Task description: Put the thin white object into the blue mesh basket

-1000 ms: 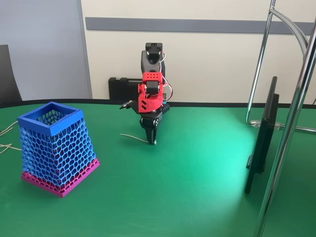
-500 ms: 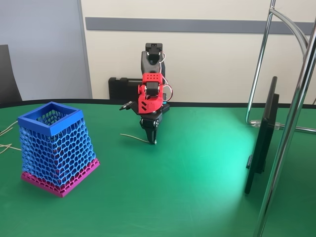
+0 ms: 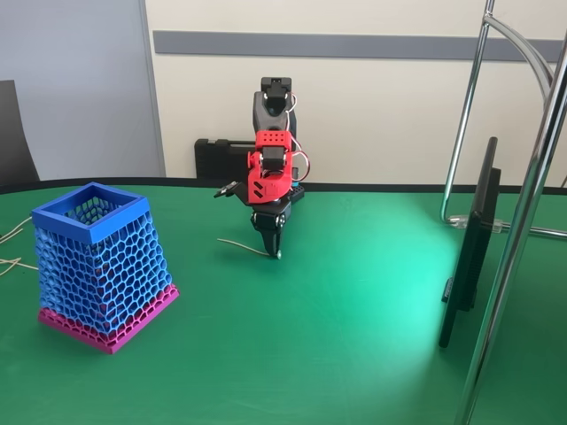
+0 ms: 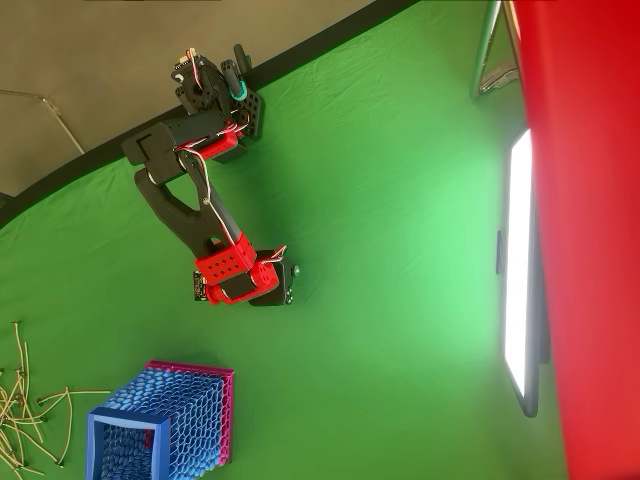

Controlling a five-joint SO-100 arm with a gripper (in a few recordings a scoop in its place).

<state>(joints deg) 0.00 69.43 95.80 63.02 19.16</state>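
I see a matt green cloth table with fine wrinkles, a plastic blue mesh basket, shiny chrome metal poles, and matt red plastic arm parts.

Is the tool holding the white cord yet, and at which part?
The tool is down at the right end of the thin white cord, which lies on the green table. Whether the tool grips it cannot be told.

Gripper at thin white object
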